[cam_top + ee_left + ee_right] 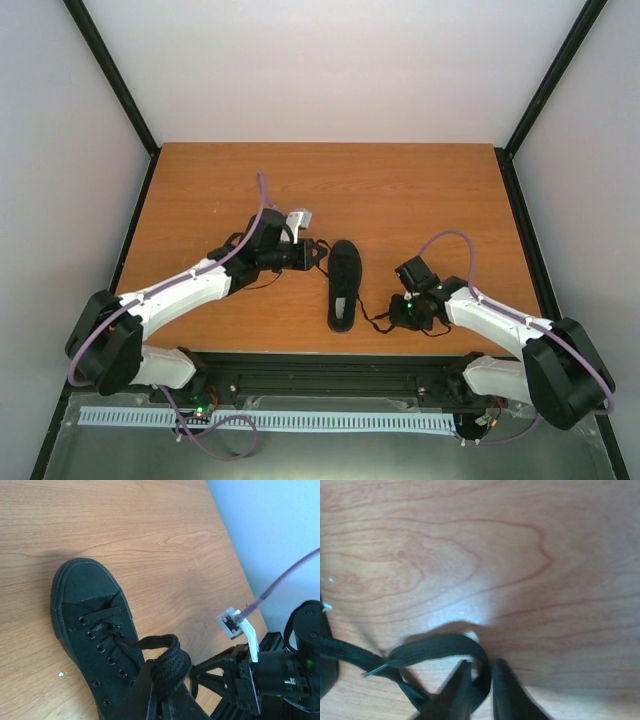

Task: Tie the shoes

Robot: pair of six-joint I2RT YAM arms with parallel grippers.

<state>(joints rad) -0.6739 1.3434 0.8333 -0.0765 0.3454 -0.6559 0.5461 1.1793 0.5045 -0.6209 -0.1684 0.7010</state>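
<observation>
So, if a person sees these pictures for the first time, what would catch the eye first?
The black shoe stands out most, lying in the middle of the wooden table between the two arms. The left claw grips a bunched lace close beside the shoe. The right claw pinches a lace loop low over the wood on the shoe's other side.

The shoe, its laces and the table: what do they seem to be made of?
The shoe looks like matte black canvas, dull with stitched seams; the toe rim looks smoother, perhaps rubber. The laces look like flat woven cord. The table shows wood grain with a soft sheen, possibly laminate.
</observation>
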